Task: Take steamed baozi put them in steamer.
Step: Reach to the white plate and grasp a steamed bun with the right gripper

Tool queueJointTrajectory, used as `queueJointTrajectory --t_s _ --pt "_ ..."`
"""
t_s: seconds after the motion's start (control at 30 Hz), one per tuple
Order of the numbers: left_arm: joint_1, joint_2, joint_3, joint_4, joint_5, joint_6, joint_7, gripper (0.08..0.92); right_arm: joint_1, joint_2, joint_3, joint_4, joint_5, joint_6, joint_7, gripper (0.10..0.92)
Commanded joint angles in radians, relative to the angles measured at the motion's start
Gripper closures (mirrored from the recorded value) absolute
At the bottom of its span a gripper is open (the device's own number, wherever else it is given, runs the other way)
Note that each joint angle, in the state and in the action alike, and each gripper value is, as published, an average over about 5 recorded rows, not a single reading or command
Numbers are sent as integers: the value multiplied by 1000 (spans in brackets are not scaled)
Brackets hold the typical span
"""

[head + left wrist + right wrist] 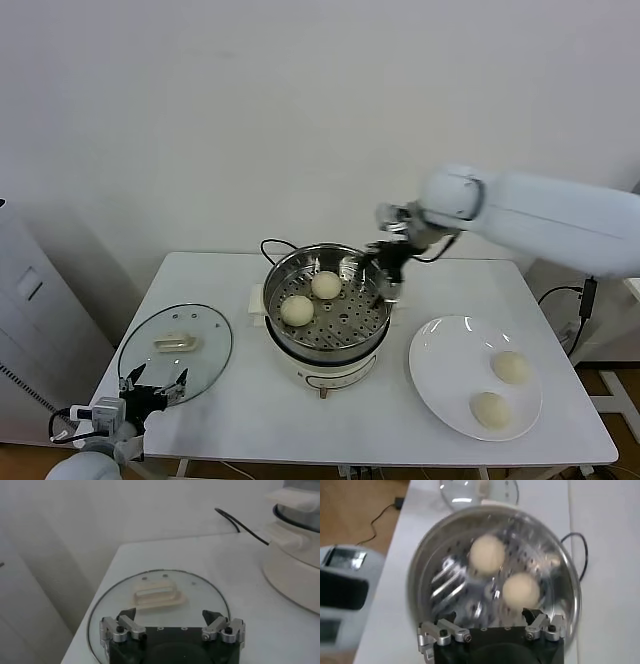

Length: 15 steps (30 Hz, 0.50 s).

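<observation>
White table (250, 400) pushed up against a plain pale wall (250, 120), with a grey cabinet (30, 300) off to the robot's left and some wood floor showing in the right wrist view. The steamer (325, 350) sits mid-table on its white base, black cord (280, 245) looping behind it. Two buns (326, 285) (297, 310) are already inside, touching or nearly so; the other two (511, 367) (490, 409) sit on the white plate (440, 350) to the right. The glass lid (176, 345) lies flat on the left. Right gripper (378, 280) hangs over the steamer's right rim, fingers spread, holding nothing. Left gripper (153, 385) is parked low at the lid's near edge, fingers also spread wide.
</observation>
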Motion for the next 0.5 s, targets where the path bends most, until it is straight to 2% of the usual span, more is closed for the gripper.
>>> queueJointTrajectory --t_s 0.03,0.5 --pt "3 -2 -3 -6 0 -1 0 177 92 -292 -146 102 -178 113 -136 203" --pt "4 -5 -3 -9 0 -3 -1 177 -387 -376 189 26 -415 184 -125 203"
